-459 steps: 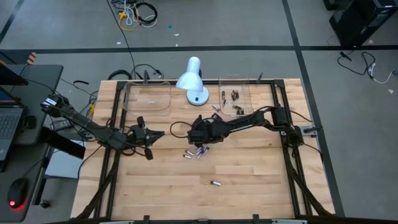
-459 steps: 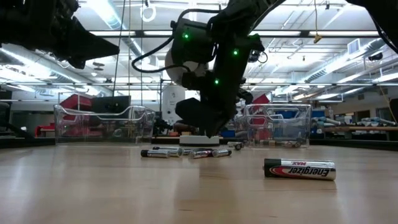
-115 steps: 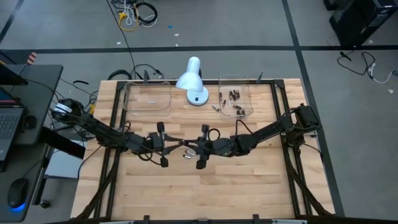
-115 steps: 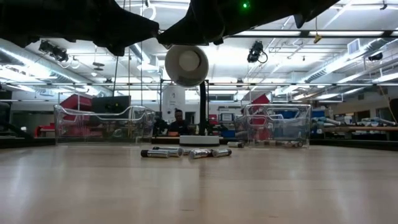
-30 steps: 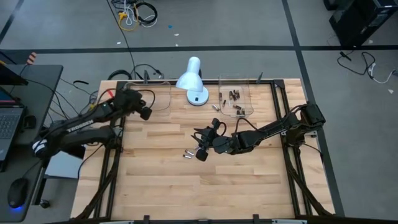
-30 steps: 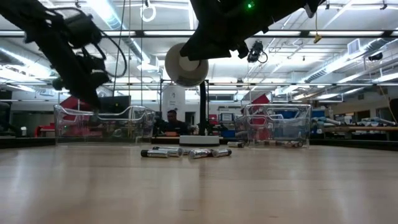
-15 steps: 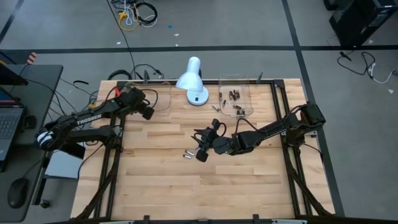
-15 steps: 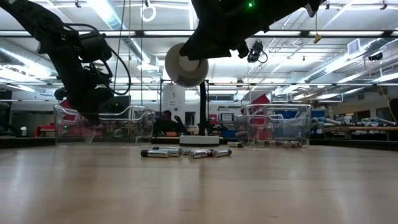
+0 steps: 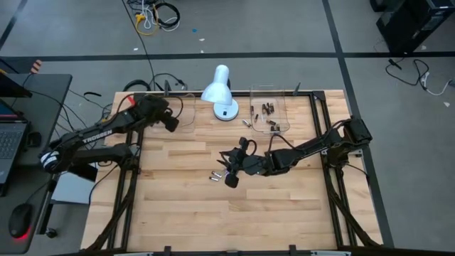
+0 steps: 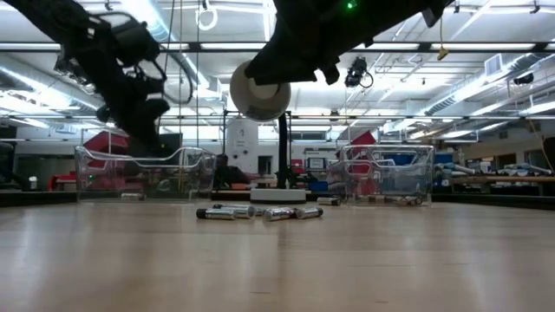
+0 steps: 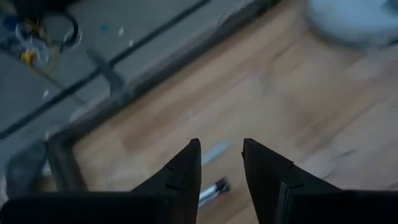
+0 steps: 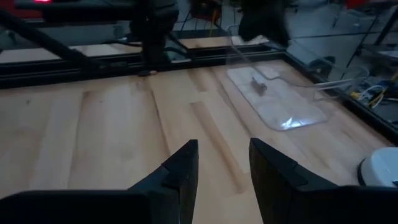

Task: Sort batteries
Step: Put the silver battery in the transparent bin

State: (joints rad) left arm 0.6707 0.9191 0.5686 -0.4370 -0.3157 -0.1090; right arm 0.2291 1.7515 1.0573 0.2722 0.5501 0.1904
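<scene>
Loose batteries (image 9: 215, 175) lie just beside right gripper (image 9: 231, 171), fingers parted, empty; long axes mixed. Left gripper (image 9: 173, 122) seen apart over far-left tray (image 9: 186, 114); right arm judged nearer.

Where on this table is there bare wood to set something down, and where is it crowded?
Bare: the near half of the table, below the loose batteries, and the strip between the left tray and those batteries. Crowded: the far edge, with the lamp and right tray; also mid-table, where the open right gripper hangs. The open left gripper is over the left tray.
</scene>
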